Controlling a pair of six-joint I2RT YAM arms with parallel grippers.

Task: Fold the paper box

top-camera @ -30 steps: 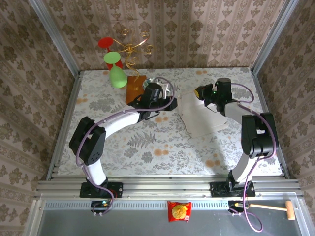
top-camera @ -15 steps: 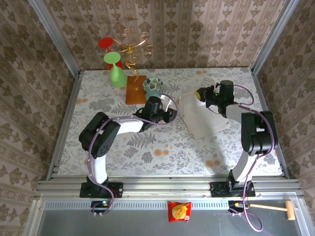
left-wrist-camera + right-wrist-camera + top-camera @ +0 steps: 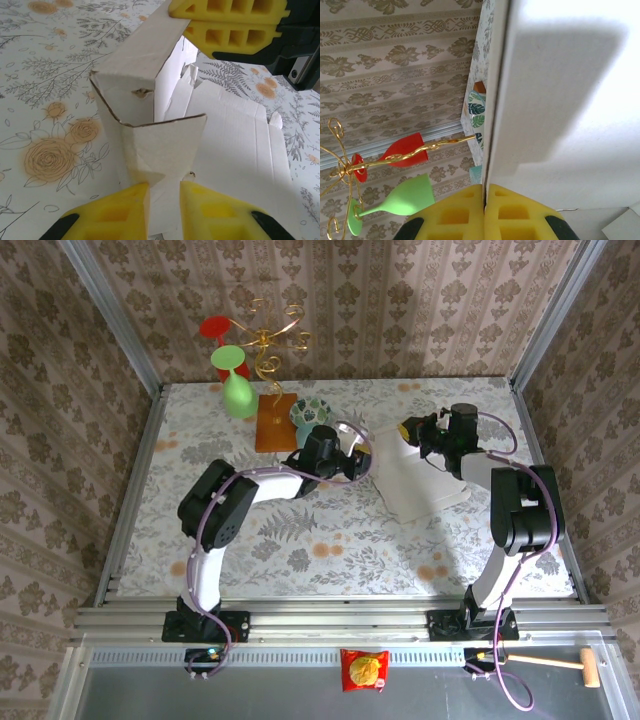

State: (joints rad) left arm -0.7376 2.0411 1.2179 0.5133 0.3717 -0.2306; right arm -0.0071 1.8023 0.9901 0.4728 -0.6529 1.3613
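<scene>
The paper box is a pale, partly folded sheet lying on the floral table at centre right. One side wall stands up, and a bent flap leans in front of it. My right gripper is shut on the top edge of that raised wall; its yellow fingers show pinched together in the left wrist view. My left gripper sits at the box's left edge. Its jaws stand slightly apart, with the flap's lower end between them and not clamped.
A brown wooden board and a teal leaf-print cup stand just behind the left gripper. A gold stand with a green glass and a red glass is at the back left. Patterned walls enclose the table.
The left gripper swung right, up to the box's left edge, and its jaws opened a little. The right gripper kept its hold on the raised wall.
</scene>
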